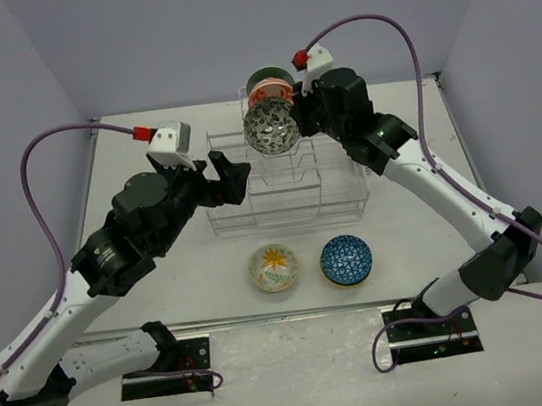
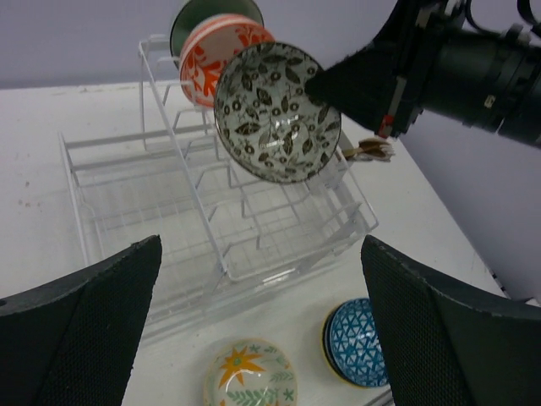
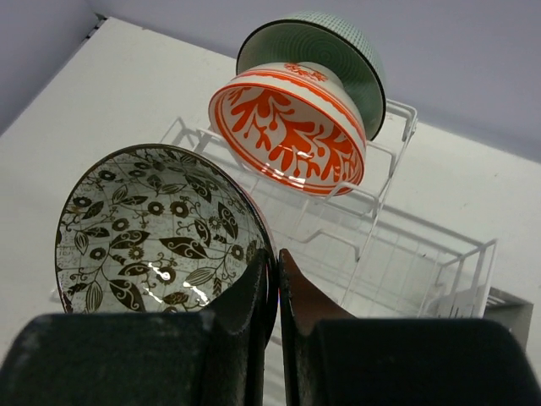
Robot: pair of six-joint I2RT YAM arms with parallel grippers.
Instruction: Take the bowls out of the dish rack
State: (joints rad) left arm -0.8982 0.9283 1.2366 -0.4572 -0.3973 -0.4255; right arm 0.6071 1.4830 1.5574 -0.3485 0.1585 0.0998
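My right gripper (image 3: 277, 258) is shut on the rim of a grey leaf-patterned bowl (image 3: 156, 228), which it holds on edge above the dish rack (image 1: 352, 207) at the back. Behind that bowl (image 1: 272, 127) an orange-red bowl (image 3: 292, 131) and a dark green bowl (image 3: 325, 51) stand upright in the rack's tall middle slots. On the table in front of the rack lie a yellow-centred bowl (image 1: 274, 267) and a blue mosaic bowl (image 1: 347, 260), both right side up. My left gripper (image 1: 227, 174) hangs open over the rack's left front, with nothing between its fingers.
The rack's lower trays (image 2: 152, 211) hold nothing I can see. A small side caddy (image 3: 499, 304) sits at the rack's right end. Purple walls close in the table at the back and sides. Both arm bases stand at the near edge.
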